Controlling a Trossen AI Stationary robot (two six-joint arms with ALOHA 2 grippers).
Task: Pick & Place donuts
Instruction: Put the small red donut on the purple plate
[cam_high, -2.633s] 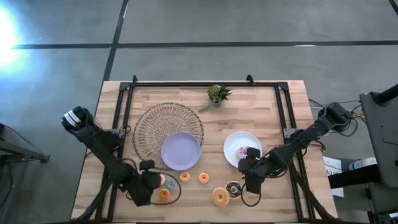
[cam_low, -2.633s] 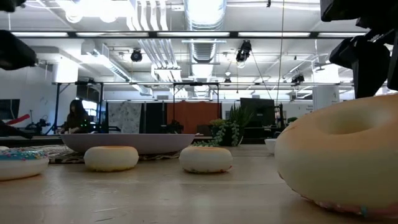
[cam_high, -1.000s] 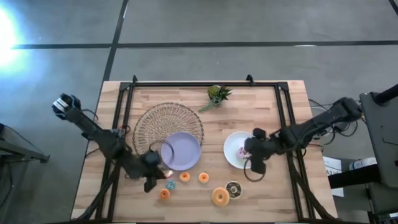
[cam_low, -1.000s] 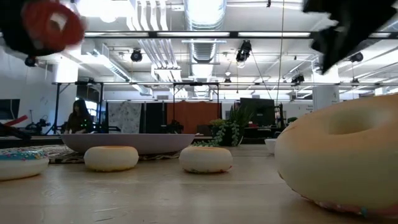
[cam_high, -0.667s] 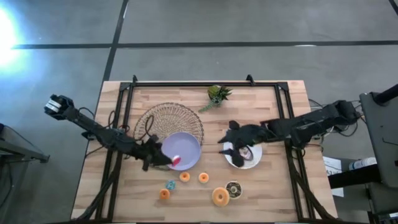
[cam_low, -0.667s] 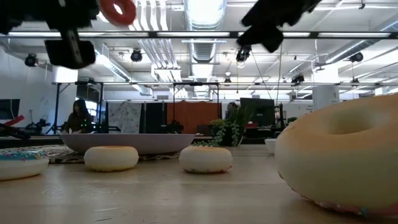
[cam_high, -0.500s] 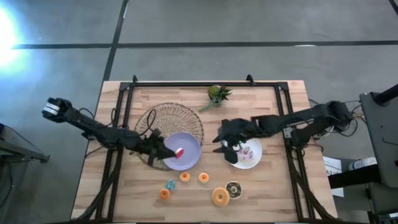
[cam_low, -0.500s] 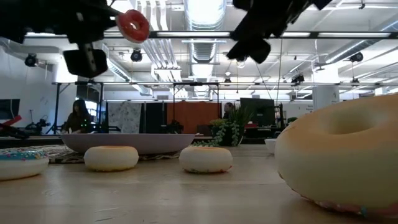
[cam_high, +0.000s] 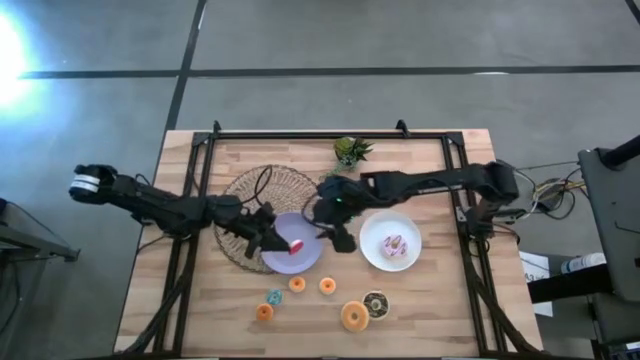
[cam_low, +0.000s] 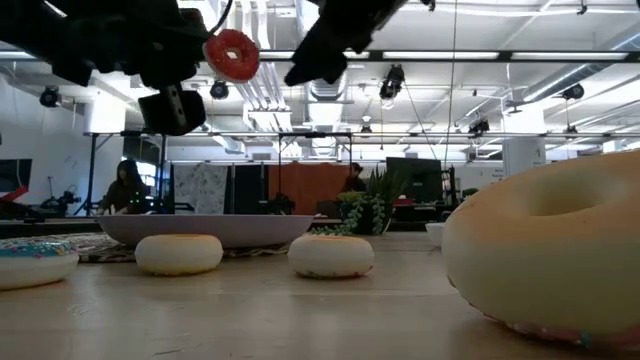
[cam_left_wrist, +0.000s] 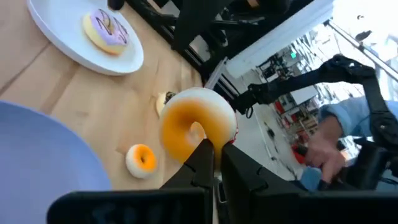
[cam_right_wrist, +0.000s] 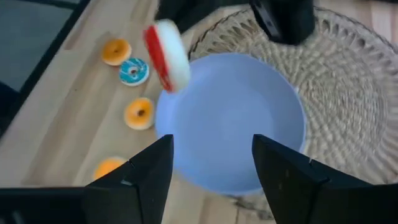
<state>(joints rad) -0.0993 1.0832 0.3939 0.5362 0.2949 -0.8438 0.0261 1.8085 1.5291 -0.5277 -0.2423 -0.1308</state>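
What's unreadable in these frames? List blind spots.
- Left hand: in the high view the dark fingers merge over the lilac round plate; its contact with the small red toy donut is unclear.
- Large orange donut: the low view's right and bottom edges cut it off.
- Right hand: dark against the dark arm in the high view.
- Brown donut: too small in the high view to read its topping.

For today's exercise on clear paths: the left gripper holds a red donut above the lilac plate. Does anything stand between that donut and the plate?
Nothing visible does. The left gripper holds the red donut over the bare lilac plate. The right gripper, open, hovers at the plate's far edge, beside the drop path rather than in it.
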